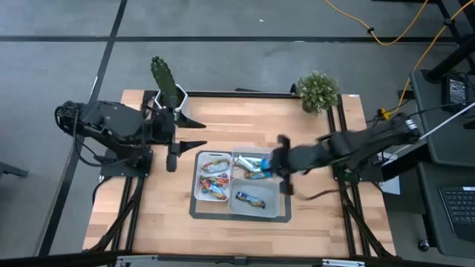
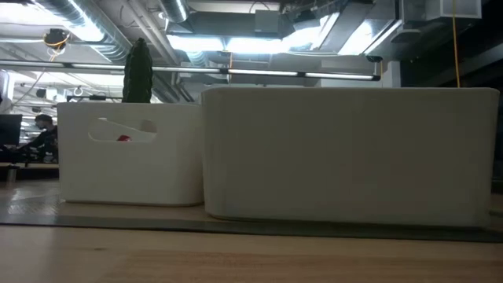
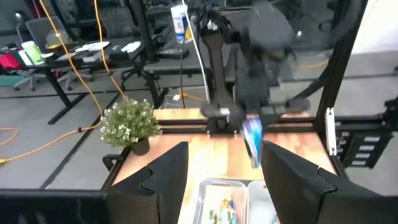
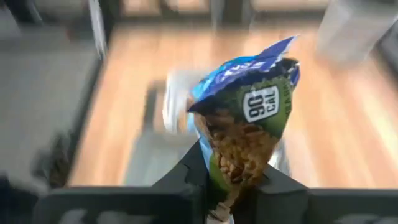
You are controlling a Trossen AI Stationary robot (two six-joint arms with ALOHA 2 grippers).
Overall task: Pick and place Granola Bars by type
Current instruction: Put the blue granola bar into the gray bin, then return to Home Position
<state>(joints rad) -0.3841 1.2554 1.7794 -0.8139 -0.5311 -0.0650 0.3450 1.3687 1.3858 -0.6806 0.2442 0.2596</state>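
Note:
A divided tray [image 1: 231,211] stands at the middle of the table. Its left compartment holds brown, red and orange Granola Bars [image 1: 214,179]. Silver-blue bars [image 1: 252,163] lie in the far right compartment and one blue bar [image 1: 251,199] in the near right one. My right gripper [image 1: 280,162] hangs over the tray's right side, shut on a blue-and-green bar [image 4: 245,118], which the left wrist view shows too [image 3: 253,140]. My left gripper [image 1: 199,133] is open with nothing between its fingers, raised just beyond the tray's far left corner [image 3: 224,168]. My right gripper pinches one end of the blue-and-green bar [image 4: 227,186] between its two fingers. The rest of the bar sticks out past the fingertips. The fingers slant downward from the table's right side. The bar hangs below the gripper [image 3: 254,149], clear of the tray.
A cactus in a white pot [image 1: 169,89] stands at the far left of the table and a leafy plant [image 1: 318,90] at the far right. A dark mat [image 1: 194,211] lies under the tray. In the low view the tray's white walls [image 2: 346,157] fill the picture.

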